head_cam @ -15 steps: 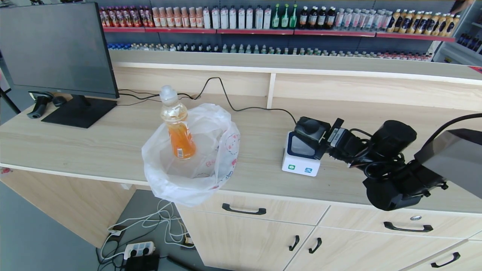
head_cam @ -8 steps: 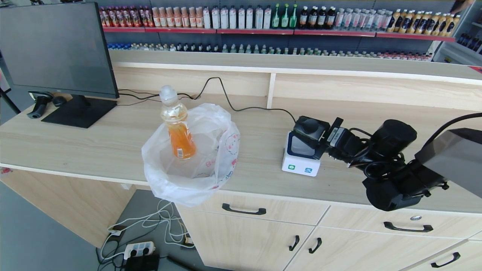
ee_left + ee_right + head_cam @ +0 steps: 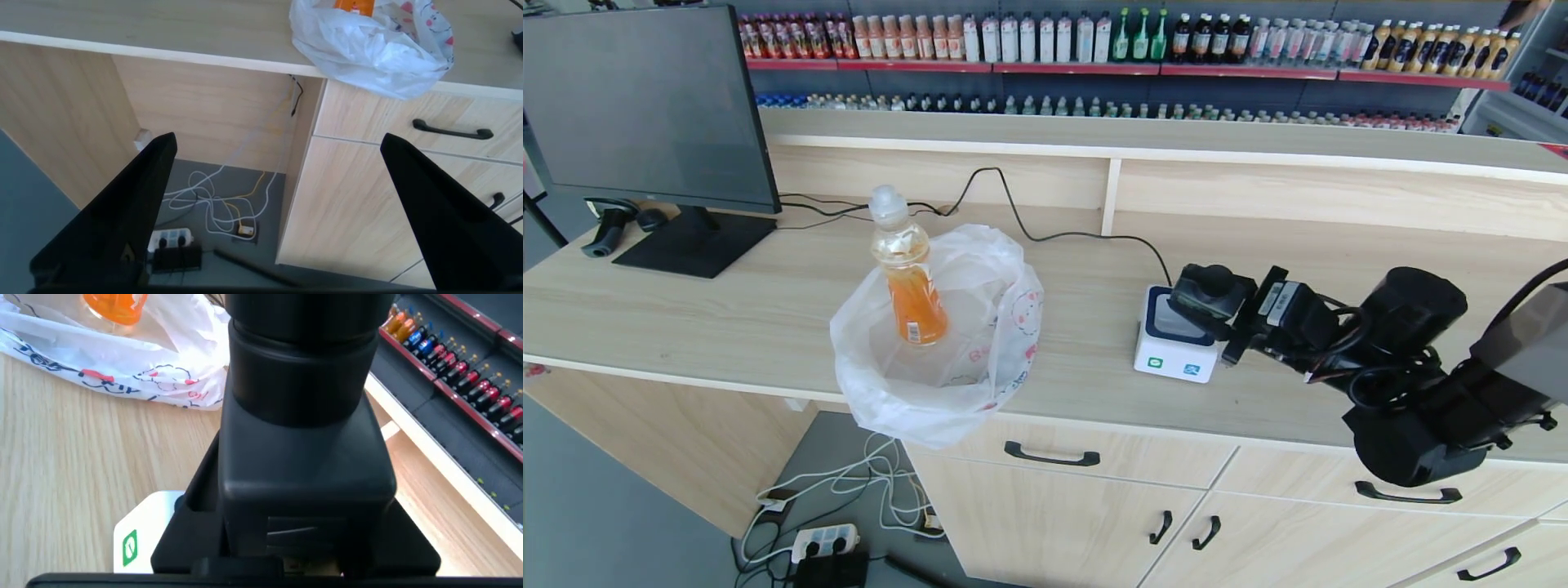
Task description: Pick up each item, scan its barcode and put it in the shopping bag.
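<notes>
Over the white scanner box (image 3: 1174,359) on the right of the counter (image 3: 686,318), your right hand (image 3: 1222,302) looks clamped on a black item (image 3: 1207,286). It holds the item low and close to the box's face, presumably so the barcode can be read; bagging it is not yet done. Well to the left, the shopping bag (image 3: 931,392) sits at the counter's front edge, mouth open, with an orange drink bottle (image 3: 912,290) upright inside. Your left hand (image 3: 278,143) is held up in front of the counter, spread wide and holding nothing, out of the way.
</notes>
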